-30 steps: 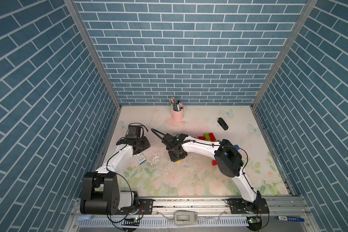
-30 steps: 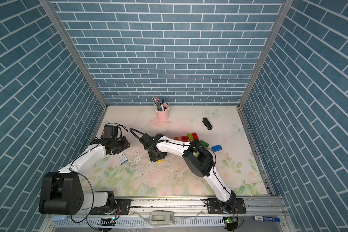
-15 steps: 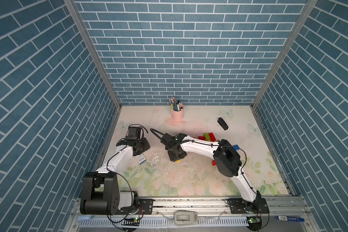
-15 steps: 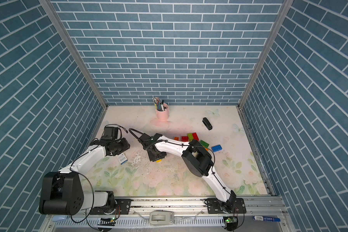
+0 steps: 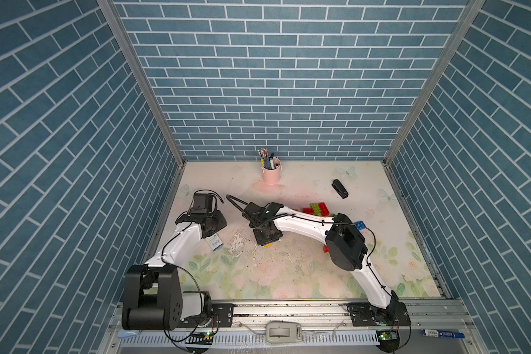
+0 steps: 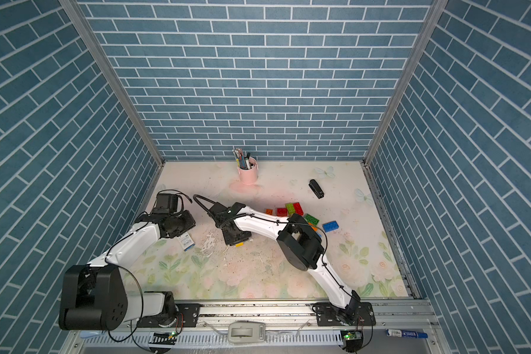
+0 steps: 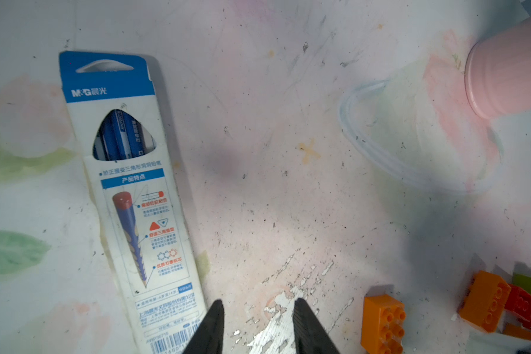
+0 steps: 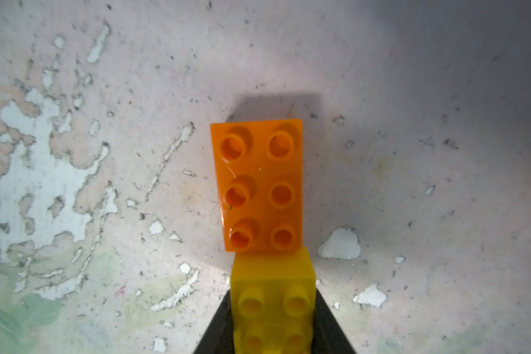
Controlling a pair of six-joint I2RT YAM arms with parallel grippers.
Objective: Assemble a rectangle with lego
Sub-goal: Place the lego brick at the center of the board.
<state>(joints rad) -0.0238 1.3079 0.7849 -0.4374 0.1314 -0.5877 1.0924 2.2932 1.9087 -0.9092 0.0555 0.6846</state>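
The right arm's elbow has eased slightly toward the left arm, while its claw has barely shifted. The right claw (image 8: pixel 272 318) is clamped on a yellow brick (image 8: pixel 273 294), with the wrist pointing down over mid-tabletop (image 5: pixel 288 275) and the forearm arched. The yellow brick sits over one end of a flat orange brick (image 8: pixel 259 187), both studs up, long axes in line. The left claw (image 7: pixel 259 326), jaws slightly apart and empty, hovers beside a pencil pack (image 7: pixel 129 190).

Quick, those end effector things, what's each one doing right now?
Left end effector: slightly open, holding nothing.
Right end effector: closed on a yellow brick.
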